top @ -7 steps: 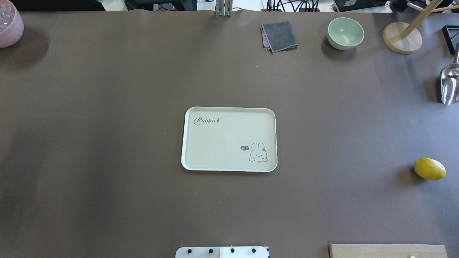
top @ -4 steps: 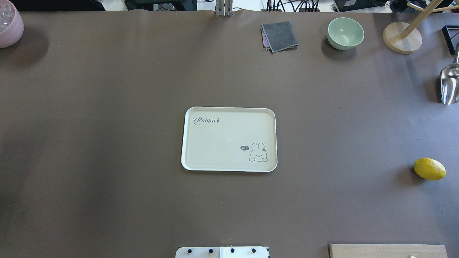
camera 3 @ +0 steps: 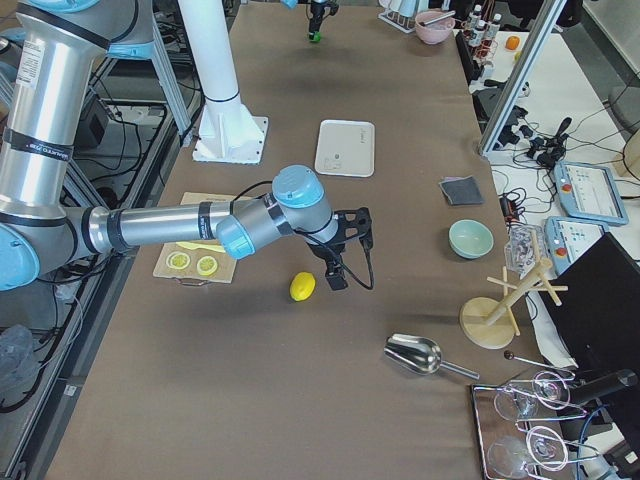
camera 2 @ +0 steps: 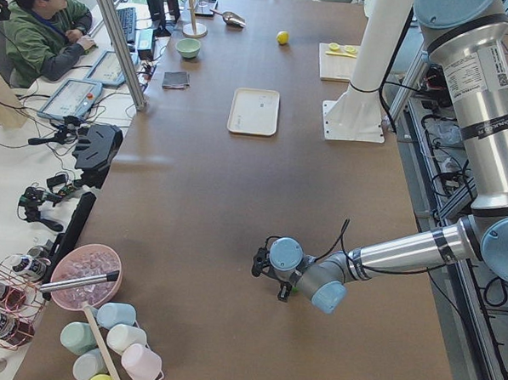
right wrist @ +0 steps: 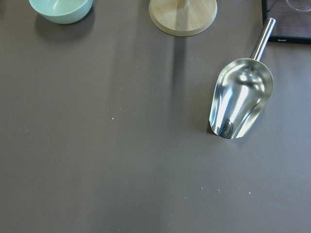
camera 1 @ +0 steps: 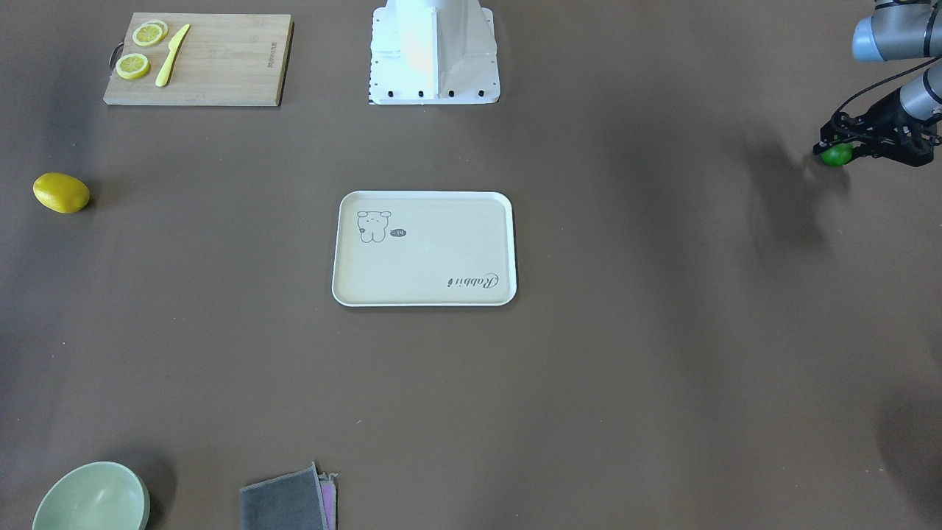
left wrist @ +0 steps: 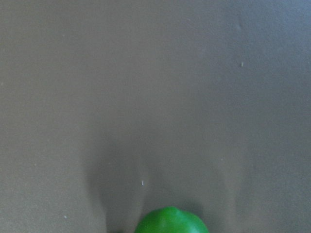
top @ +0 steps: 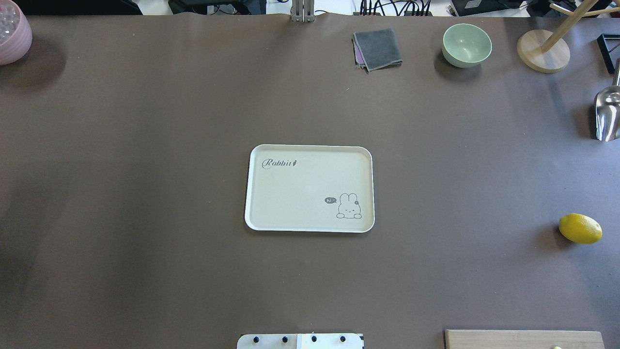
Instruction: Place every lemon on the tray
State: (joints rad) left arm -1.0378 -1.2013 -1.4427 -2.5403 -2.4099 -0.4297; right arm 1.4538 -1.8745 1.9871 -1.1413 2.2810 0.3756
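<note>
Left pincer [camera 1: 839, 146]: low over the table at the robot's far left, fingers either side of the green lemon. Whether they press on it or merely bracket it cannot be told.
Green lemon [camera 1: 836, 156]: between the left pincer's fingers, showing at the bottom edge of the left wrist view.
Tray [camera 1: 427, 258]: well apart from the left pincer, towards the table's middle, with no lemon on it yet.
Step in hand (judged): securing the green lemon for the lift.
Doing it well (judged): close across the widest girth, since the glossy, rounded skin may squirt out of an off-centre pinch. Lift straight up before crossing. Release low inside the rim, as the fruit may roll.
Right pincer [camera 3: 334, 270]: near the yellow lemon, apart from it. Fingers wide open.
Yellow lemon [camera 3: 303, 287]: on the table beside the right pincer, well apart from the tray.
</note>
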